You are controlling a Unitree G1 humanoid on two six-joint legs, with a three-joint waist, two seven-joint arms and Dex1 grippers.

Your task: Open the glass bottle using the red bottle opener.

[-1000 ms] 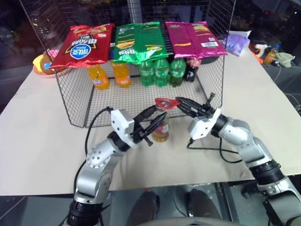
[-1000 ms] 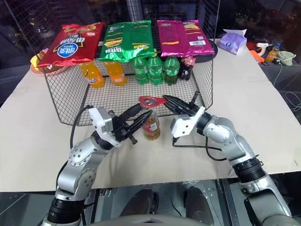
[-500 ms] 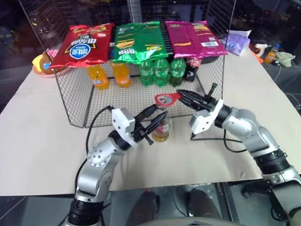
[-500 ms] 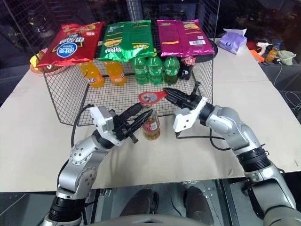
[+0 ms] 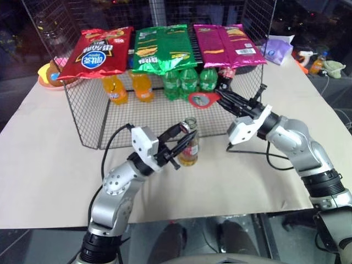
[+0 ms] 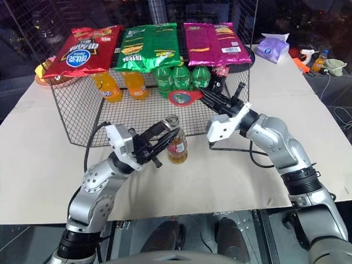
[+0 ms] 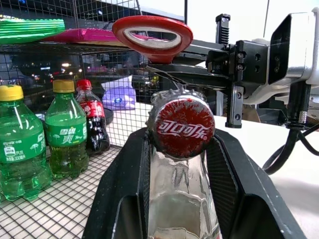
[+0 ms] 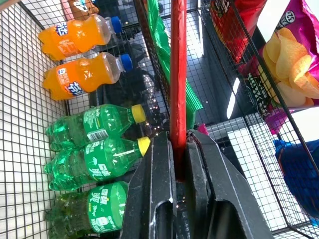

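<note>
Two fingers [image 5: 182,144] clamp glass bottle [image 5: 189,147], red bottle opener [image 5: 202,99] raised above

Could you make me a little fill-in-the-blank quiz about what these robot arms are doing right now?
1. The left gripper is shut on the glass ____.
2. The right gripper holds the red bottle opener ____ the bottle's top, not touching it.
3. The crown cap sits tilted on the bottle's ____.

Missing words: bottle; above; mouth
</note>
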